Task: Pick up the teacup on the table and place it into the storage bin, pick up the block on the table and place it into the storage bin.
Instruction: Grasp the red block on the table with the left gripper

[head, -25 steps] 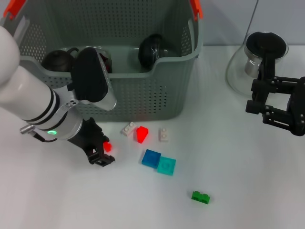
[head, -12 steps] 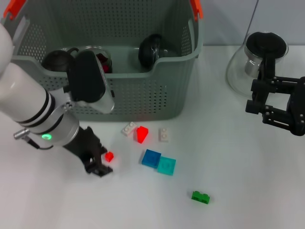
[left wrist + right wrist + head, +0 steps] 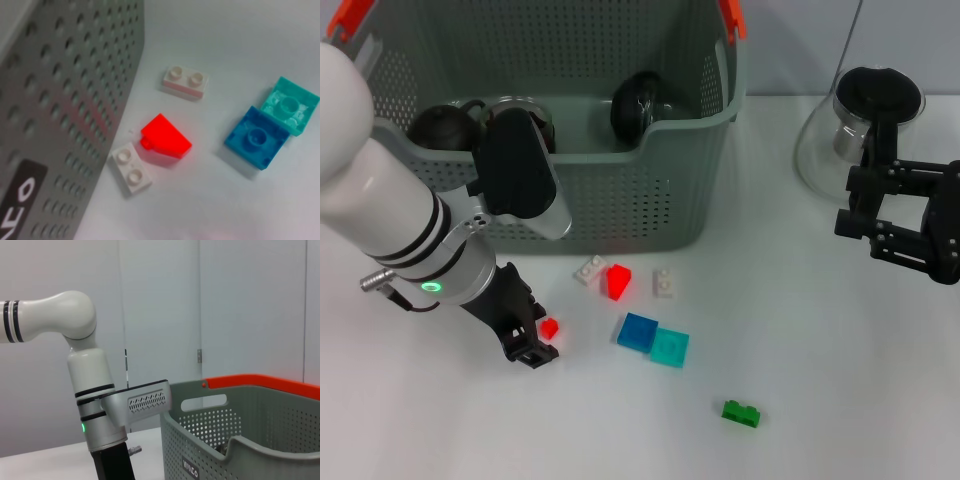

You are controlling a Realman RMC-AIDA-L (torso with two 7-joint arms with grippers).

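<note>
Block stage, judging by the dark teacups point(image 3: 638, 102) already lying inside the storage bin point(image 3: 620, 205). Left claw point(image 3: 532, 338) down at bench point(image 3: 820, 400) level in front of the bin, tips spread around a small red block point(image 3: 549, 327); touching it or merely bracketing it, cannot tell. Not yet lifted. Loose on the bench nearby: larger red block point(image 3: 617, 282), 2 white blocks point(image 3: 588, 270), a blue block point(image 3: 638, 332) touching a teal block point(image 3: 670, 347), and a green block point(image 3: 741, 412) well apart. Right claw point(image 3: 865, 215) parked at the far right beside the glass teapot point(image 3: 865, 125), holding nothing, fingers apart.

Next, probably: pinch the small red block squarely, rise clear of the bin's front wall, carry over the rim, release inside among the cups.
</note>
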